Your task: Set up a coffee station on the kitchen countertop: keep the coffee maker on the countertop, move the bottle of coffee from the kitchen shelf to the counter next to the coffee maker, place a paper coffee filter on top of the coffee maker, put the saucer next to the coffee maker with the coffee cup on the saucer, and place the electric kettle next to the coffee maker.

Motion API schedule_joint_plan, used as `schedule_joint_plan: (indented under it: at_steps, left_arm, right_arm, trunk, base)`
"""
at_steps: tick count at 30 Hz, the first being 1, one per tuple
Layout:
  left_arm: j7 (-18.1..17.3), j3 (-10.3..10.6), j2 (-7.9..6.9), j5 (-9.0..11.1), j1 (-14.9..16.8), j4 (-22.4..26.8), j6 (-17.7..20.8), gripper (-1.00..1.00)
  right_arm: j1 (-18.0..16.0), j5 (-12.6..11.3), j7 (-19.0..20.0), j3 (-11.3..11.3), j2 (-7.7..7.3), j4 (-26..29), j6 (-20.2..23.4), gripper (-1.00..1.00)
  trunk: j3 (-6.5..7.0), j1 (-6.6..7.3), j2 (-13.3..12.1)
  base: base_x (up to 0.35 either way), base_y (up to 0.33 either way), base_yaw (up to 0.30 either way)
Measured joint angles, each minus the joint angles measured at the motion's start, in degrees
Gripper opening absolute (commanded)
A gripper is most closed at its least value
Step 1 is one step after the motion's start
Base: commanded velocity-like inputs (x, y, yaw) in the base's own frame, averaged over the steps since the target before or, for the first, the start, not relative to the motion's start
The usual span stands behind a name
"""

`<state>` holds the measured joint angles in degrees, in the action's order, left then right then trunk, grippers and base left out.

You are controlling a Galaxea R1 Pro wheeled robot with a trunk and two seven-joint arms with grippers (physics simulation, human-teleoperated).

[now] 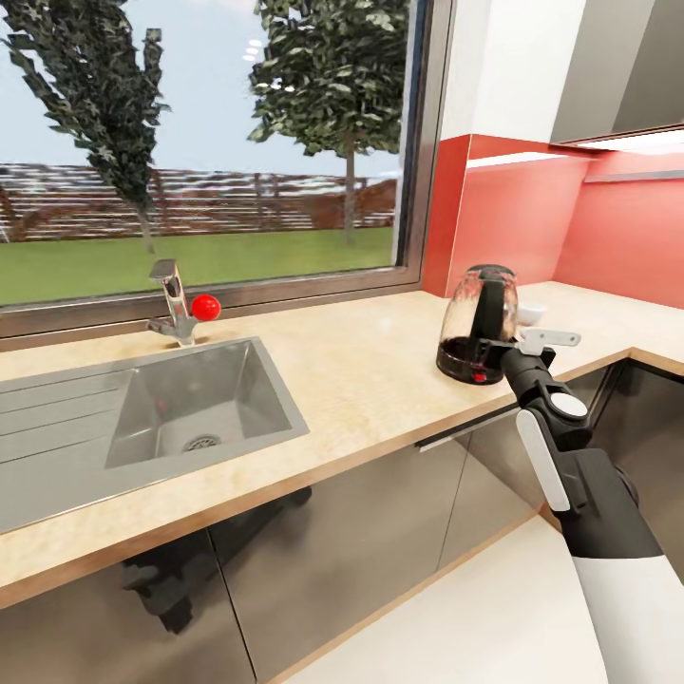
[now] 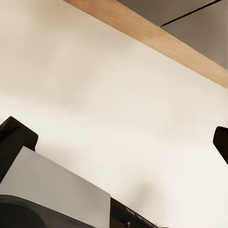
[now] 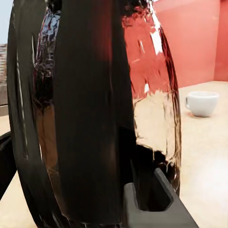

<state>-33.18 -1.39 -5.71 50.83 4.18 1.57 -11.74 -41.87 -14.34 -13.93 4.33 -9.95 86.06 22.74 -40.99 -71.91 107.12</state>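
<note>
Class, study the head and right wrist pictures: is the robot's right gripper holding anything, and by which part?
The right gripper is at the black handle of the electric kettle, on the countertop. Whether its fingers have closed on the handle cannot be told.

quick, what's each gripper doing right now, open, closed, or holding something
Left gripper: open.
Right gripper: at the black handle of the glass-bodied electric kettle; whether it is closed on it cannot be told.

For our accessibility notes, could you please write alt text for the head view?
The right gripper reaches to the handle of a glass electric kettle standing on a beige countertop, with a white coffee cup just behind it. A steel sink and tap sit to the left under a window.
</note>
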Motion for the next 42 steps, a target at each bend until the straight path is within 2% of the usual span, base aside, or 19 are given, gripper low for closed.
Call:
schedule_joint_plan:
  at_steps: [12, 22, 34, 42]
  left_arm:
    - [-0.1, 0.0, 0.00, 0.0, 0.0, 0.0, 0.0, 1.00]
    - [-0.1, 0.0, 0.00, 0.0, 0.0, 0.0, 0.0, 1.00]
    - [-0.1, 0.0, 0.00, 0.0, 0.0, 0.0, 0.0, 1.00]
    - [-0.2, -0.1, 0.00, 0.0, 0.0, 0.0, 0.0, 1.00]
  right_arm:
    - [0.0, -0.1, 0.0, 0.1, 0.00, 0.1, -0.1, -1.00]
    - [0.0, -0.1, -0.1, 1.2, 0.08, 0.2, -0.1, -1.00]
    - [0.0, -0.1, -0.1, 1.2, 0.10, 0.4, -0.1, -1.00]
    - [0.0, -0.1, 0.0, 1.6, 0.08, 0.4, -0.2, -1.00]
  trunk:
    - [2.15, 2.63, -4.8]
    - [3.94, 4.83, -8.8]
    - [3.95, 4.83, -8.8]
    - [3.95, 4.81, -8.8]
  base:
    - [0.000, 0.000, 0.000]
    - [0.000, 0.000, 0.015]
    - [0.000, 0.000, 0.241]
    - [-0.179, 0.167, 0.136]
